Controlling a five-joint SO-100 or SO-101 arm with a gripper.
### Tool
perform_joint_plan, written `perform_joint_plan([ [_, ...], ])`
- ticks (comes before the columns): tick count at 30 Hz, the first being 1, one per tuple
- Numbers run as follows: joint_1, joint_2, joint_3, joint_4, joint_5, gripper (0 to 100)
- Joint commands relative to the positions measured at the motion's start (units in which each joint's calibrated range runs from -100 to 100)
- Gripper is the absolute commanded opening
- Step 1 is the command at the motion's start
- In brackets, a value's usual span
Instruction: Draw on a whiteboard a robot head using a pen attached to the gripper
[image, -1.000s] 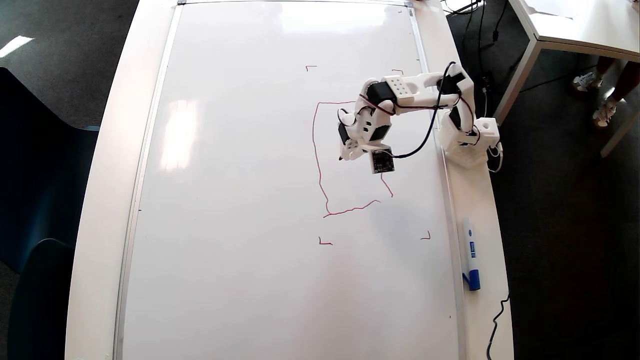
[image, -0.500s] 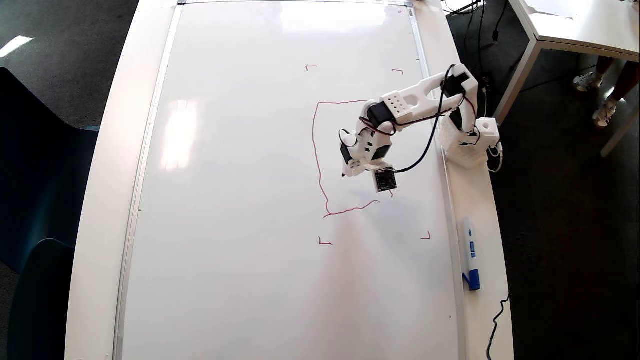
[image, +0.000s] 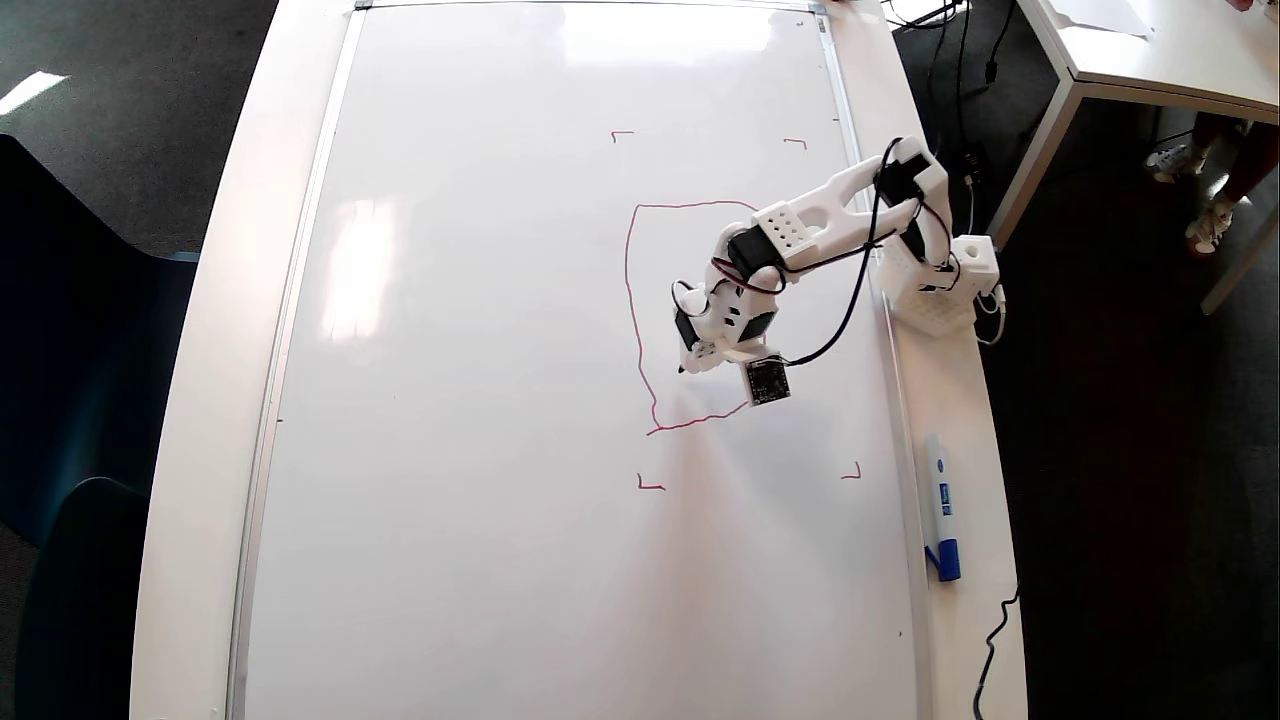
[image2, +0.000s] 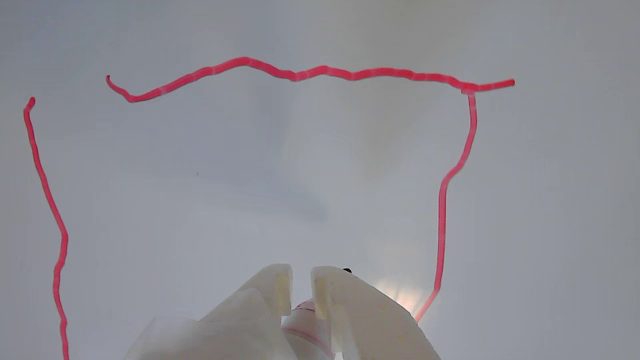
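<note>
Hand (image2: 301, 282) closed on the pen (image2: 306, 322), we see, over the whiteboard (image: 480, 400) inside the red robot head (image: 632, 290) outline.

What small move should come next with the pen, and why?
Probably lower the pen inside the outline and start a first small square: the robot head shows only its wobbly red outline, the inside is blank, and the gripper sits within it.

Whiteboard (image: 520, 400): glossy, smooth white face throwing glare patches; thin silvery metal frame. Gripper (image2: 300, 285): matt white printed plastic, fingers (image2: 345, 300) faintly grainy. Arm (image: 850, 200): same matt white plastic, black servo housings. Worktop (image: 215, 330): smooth white. Blue-capped marker (image: 941, 505): smooth plastic.
</note>
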Motion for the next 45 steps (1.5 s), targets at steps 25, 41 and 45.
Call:
perform_joint_plan([
  [25, 2.54, 5.08, -4.38, -2.42, 0.61, 1],
  [41, 6.44, -1.46, 5.70, -0.43, 4.52, 1],
  [45, 6.44, -4.57, 10.14, -0.43, 4.52, 1],
])
